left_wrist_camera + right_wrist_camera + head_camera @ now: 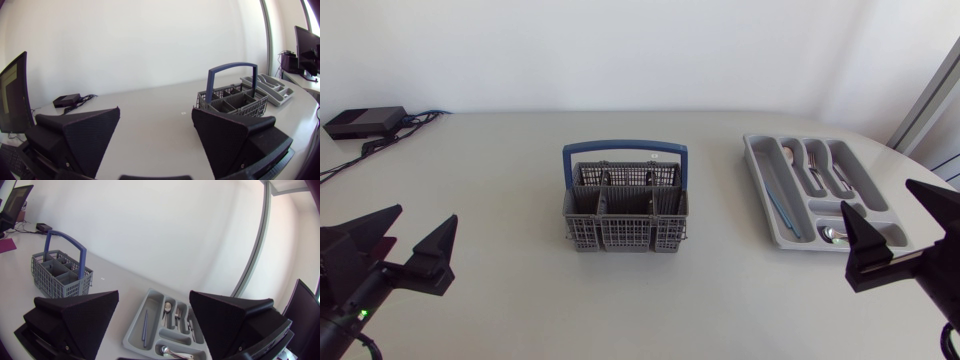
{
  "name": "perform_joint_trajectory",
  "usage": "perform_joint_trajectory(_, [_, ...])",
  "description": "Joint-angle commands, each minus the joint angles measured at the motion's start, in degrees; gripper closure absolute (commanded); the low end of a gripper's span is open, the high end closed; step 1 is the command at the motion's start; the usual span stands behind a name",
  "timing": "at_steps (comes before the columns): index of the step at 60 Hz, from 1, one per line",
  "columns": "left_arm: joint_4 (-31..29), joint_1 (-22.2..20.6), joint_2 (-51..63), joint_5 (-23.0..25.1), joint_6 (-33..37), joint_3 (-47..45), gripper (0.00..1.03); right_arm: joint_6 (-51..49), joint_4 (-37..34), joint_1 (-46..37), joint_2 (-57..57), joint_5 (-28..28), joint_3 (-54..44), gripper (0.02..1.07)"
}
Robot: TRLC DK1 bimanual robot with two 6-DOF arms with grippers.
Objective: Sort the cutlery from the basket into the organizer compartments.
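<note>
The grey basket (pixel 625 205) with its blue handle (pixel 625 148) is sitting upright in the middle of the desk (pixel 520 170), the handle arching over its far side. The grey organizer (pixel 757 190) is lying well apart from it, toward the desk's right edge, with its long compartments running from the near side to the far side.

Cutlery is already lying in the organizer: a slim blue piece (pixel 777 200) in the long compartment nearest the basket, a spoon (pixel 790 157) and forks (pixel 817 172) in the compartments beside it, and another spoon (pixel 832 234) in the crosswise compartment at the near end.

The left tool (pixel 423 225) is hanging over the desk's near-left corner, its fingers spread wide and gripping nothing. The right tool (pixel 877 200) is hanging just beside the organizer's near end — fingers also spread wide, with nothing between them. A black box (pixel 365 122) with cables is resting at the far-left corner.
</note>
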Motion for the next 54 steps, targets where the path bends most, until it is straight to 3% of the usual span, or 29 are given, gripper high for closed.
perform_joint_trajectory(1, [1.59, 0.89, -2.57, -0.44, -3.68, -3.07, 0.04, 0.56, 0.85, -0.49, -1.86, 0.84, -1.7, 0.06])
perform_joint_trajectory(12, [3.91, 2.32, -8.31, -1.06, -8.16, -8.23, 0.04, 0.57, 2.14, -1.5, -5.07, 1.57, -4.64, 0.06])
perform_joint_trajectory(26, [3.92, 2.33, -8.34, -1.06, -8.19, -8.25, 0.04, 1.04, 4.94, -2.99, -8.49, 2.05, -9.53, 0.06])
perform_joint_trajectory(54, [3.92, 2.33, -8.34, -1.06, -8.19, -8.25, 0.04, 11.72, 6.23, -0.67, -8.32, 3.78, -12.2, 0.06])
